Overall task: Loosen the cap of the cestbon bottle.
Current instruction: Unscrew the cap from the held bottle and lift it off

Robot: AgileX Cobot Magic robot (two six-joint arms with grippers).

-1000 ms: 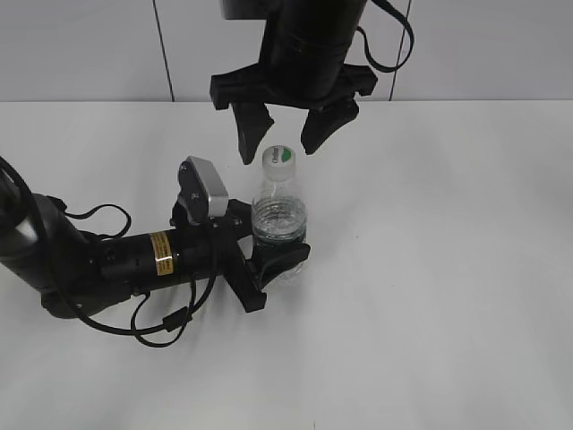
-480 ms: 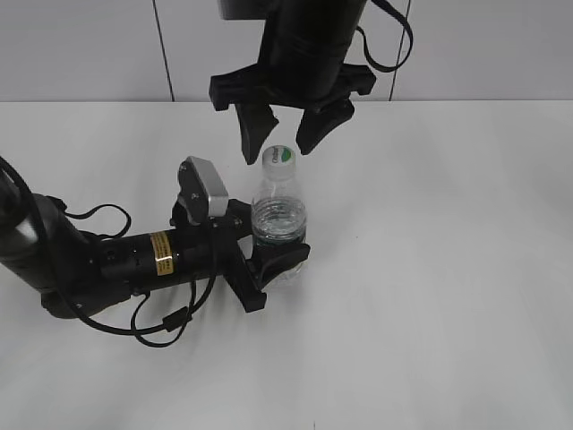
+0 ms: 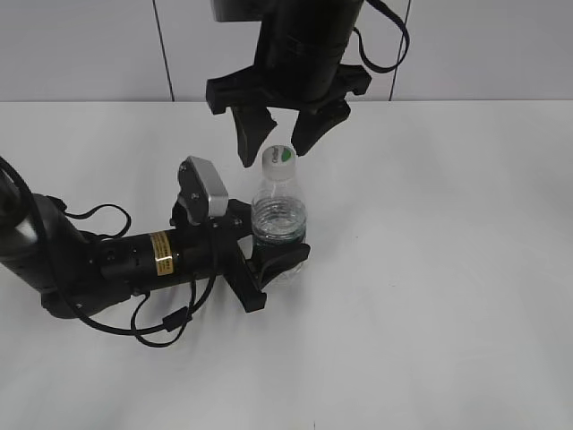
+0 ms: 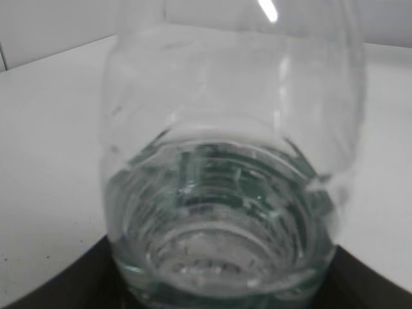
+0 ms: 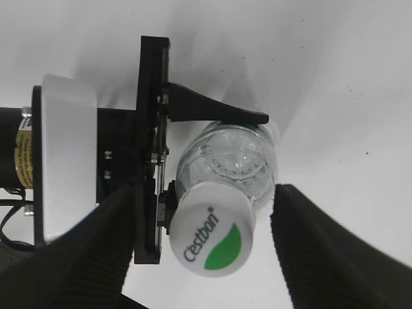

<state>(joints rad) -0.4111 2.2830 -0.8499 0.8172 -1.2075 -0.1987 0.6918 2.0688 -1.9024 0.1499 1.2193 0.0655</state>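
The white tabletop (image 3: 448,296) fills the frame. At lower left, the left end effector (image 3: 260,260) is clamped around the lower body of the small clear plastic cestbon bottle (image 3: 278,224), standing centre frame. At top centre, the right end effector (image 3: 279,148) hangs spread apart on either side of the round white cap with its green leaf mark (image 3: 279,158), touching nothing. The cap sits roughly centred between those fingers (see the wrist view). The bottle's long axis stands roughly upright, cap uppermost.
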